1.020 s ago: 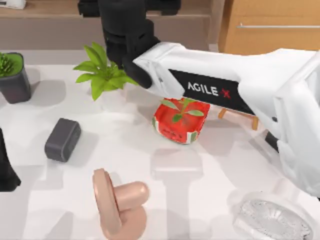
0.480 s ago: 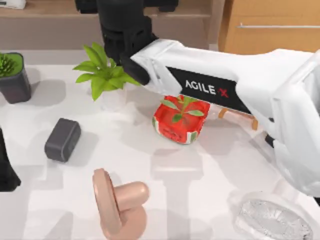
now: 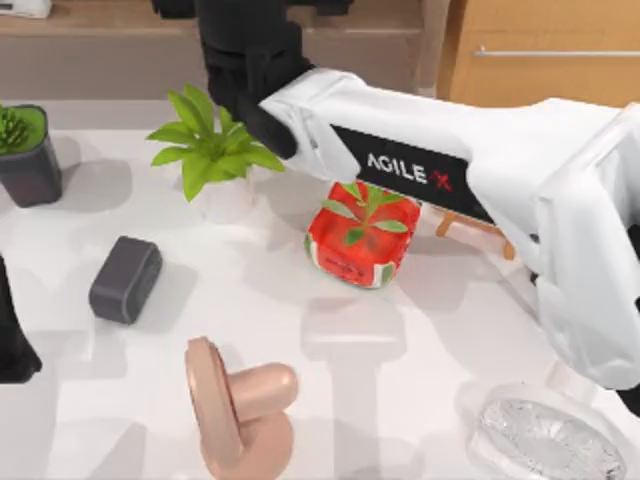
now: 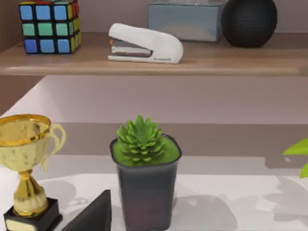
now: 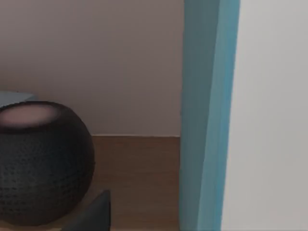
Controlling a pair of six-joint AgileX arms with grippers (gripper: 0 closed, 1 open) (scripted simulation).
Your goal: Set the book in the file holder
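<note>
Blue-edged book (image 5: pixel 207 115) stands upright right at the right gripper (image 5: pixel 94 214), up beyond the worktop's (image 3: pixel 330 340) far edge, beside a black round speaker (image 5: pixel 38 159) on the wooden shelf. Whether that gripper is clamped or spread, I cannot tell. Left gripper (image 3: pixel 12 340) is parked at the left edge, grip likewise untellable.

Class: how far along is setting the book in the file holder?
Done: nothing. In hand: the right arm reaches across the table to the back shelf, its wrist view close to a blue-edged book beside a black speaker. Left: carry the book to the file holder, possibly the wooden frame under that arm. Left arm parked at table's left.
</note>
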